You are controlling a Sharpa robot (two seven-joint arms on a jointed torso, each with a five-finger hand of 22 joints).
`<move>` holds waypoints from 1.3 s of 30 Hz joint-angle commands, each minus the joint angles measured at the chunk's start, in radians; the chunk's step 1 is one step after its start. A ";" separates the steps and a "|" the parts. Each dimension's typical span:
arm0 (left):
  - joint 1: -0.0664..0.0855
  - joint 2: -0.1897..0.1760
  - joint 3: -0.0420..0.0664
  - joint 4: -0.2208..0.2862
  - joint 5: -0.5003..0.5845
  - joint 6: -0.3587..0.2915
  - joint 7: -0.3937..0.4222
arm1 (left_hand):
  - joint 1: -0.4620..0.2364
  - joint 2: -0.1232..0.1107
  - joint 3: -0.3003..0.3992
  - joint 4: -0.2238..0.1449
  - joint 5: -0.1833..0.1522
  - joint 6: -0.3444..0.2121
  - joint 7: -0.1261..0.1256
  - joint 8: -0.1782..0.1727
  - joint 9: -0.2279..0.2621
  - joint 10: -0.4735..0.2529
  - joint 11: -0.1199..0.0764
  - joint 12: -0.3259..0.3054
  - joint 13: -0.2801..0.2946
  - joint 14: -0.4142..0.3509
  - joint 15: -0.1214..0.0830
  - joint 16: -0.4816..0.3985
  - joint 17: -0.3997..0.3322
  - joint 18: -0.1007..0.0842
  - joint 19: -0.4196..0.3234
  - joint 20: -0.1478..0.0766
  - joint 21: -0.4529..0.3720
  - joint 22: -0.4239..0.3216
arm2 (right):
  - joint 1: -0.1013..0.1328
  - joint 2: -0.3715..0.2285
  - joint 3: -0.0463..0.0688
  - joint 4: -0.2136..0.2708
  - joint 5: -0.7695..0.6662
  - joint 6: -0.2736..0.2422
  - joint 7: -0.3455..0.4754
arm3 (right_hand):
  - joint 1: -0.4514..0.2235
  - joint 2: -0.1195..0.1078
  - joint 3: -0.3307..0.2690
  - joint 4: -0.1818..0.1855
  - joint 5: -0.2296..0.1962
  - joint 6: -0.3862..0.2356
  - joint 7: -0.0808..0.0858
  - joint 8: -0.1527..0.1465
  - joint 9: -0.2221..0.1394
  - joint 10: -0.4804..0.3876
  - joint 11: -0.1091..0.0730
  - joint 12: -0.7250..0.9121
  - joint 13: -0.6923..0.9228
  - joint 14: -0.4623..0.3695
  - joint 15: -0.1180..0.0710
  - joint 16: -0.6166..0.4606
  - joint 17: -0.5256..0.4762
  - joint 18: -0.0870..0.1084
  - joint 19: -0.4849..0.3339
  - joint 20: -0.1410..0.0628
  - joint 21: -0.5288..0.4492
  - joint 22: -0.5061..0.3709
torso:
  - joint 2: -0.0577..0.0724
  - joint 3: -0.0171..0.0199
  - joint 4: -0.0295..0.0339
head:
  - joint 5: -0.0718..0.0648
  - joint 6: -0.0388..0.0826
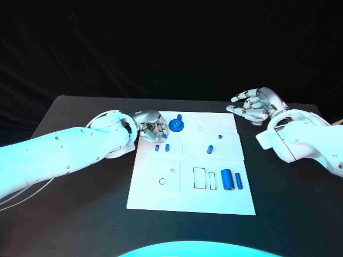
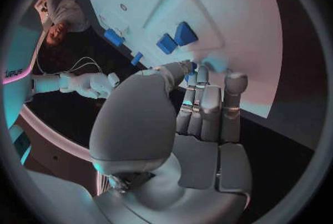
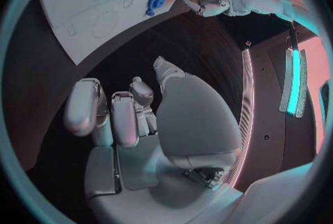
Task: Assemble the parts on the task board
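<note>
**Task board (image 1: 188, 198) flat at centre of black surface (image 1: 79, 187), both hands at its far end**

Lies white and flat mid-surface, long sides running away from the robot. Nearest on it, toward the right: two blue cylinders (image 1: 232, 179) lying side by side, just right of two outlined rectangular slots (image 1: 199, 178). Left of those, a small round hole (image 1: 162, 181) in a bare panel. Farther up, two small blue pegs (image 1: 162, 148) standing close together left of centre, and another small blue piece (image 1: 210, 149) right of centre, apart from them. Farther still, a blue round part (image 1: 177, 126) near the board's far left corner, with faint circle outlines (image 1: 211, 125) to its right.

Left hand (image 1: 150, 127) over the board's far left edge, just beside the blue round part; seen from the left wrist, fingers (image 2: 235, 103) stretched out together, tips down at the white plate near the two small pegs (image 2: 175, 38). A small blue piece shows between thumb tip and fingertips; whether the tips touch the board, cannot tell.

Right hand (image 1: 255, 106) off the board, above the dark surface past its far right corner, well apart from every part. Fingers (image 3: 86, 107) loosely curled and spread, empty.
</note>
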 commanded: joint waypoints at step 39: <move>0.000 -0.038 0.005 0.014 0.063 -0.013 -0.012 | -0.027 -0.023 0.010 -0.001 0.001 -0.098 0.010 -0.070 -0.032 -0.017 0.008 -0.028 0.011 -0.022 0.007 0.002 -0.029 -0.005 -0.025 0.001 -0.027 -0.030 | -0.001 0.002 0.000 -0.009 -0.006 0.034 0.011 | 0.001 -0.004 0.010 -0.006 0.002 -0.013 -0.001 0.004 -0.003 -0.025 0.000 -0.017 -0.025 0.034 -0.004 -0.010 -0.003 0.014 0.002 -0.002 -0.022 -0.011 | -0.001 -0.0006 0.0003 | 0.000 0.001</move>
